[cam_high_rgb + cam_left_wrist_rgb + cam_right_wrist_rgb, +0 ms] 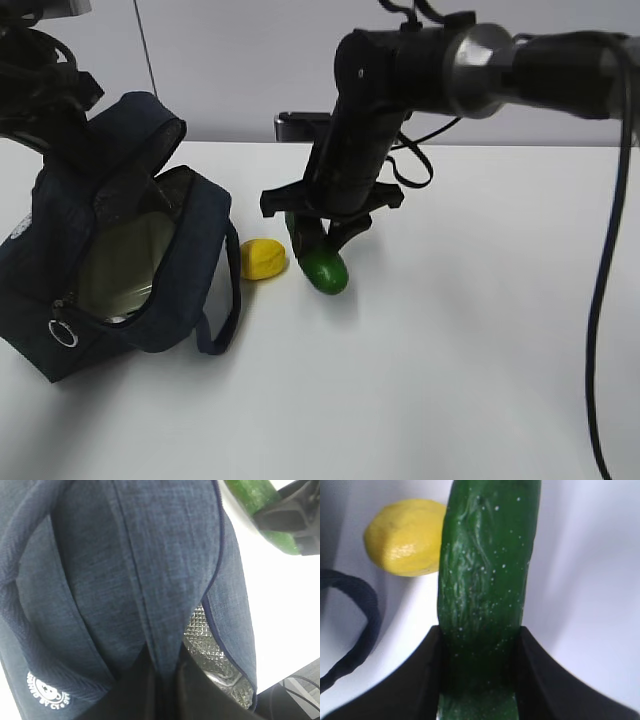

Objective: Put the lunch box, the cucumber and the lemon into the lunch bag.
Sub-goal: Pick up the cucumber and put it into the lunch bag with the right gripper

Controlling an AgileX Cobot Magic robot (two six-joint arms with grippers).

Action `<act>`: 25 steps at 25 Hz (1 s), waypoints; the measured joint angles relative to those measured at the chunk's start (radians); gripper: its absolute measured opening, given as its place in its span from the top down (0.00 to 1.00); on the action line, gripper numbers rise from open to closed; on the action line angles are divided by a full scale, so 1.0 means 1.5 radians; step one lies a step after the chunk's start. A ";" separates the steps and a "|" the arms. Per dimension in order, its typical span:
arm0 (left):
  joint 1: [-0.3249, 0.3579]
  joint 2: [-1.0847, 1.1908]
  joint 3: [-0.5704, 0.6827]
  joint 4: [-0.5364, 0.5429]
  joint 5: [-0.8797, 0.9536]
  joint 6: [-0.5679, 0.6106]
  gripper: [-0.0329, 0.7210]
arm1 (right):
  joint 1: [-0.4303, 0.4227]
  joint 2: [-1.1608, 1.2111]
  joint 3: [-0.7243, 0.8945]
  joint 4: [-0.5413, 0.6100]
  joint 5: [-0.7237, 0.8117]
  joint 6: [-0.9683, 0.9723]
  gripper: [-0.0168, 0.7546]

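Lunch bag point(120, 260) open, apparently lunch box point(125, 262) inside; right end effector point(325, 232) grips cucumber point(322, 262).

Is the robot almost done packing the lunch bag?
About a third done. Something pale green, probably the lunch box, already sits inside the open lunch bag. The right gripper is closed on the cucumber, its end still near the table. The lemon still waits on the table. The left gripper holds the bag's flap.
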 joint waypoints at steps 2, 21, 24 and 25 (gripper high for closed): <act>0.000 0.000 0.000 0.000 0.000 0.000 0.95 | -0.001 -0.027 -0.003 -0.001 0.015 -0.004 0.61; 0.000 0.000 0.000 0.000 0.001 0.000 0.95 | -0.040 -0.173 0.115 0.335 -0.006 -0.267 0.64; 0.000 0.000 0.000 0.000 0.003 0.000 0.95 | -0.040 -0.189 0.180 0.458 -0.027 -0.361 0.64; 0.000 0.000 0.000 0.000 0.003 0.000 0.95 | -0.040 -0.192 0.199 0.510 -0.033 -0.398 0.64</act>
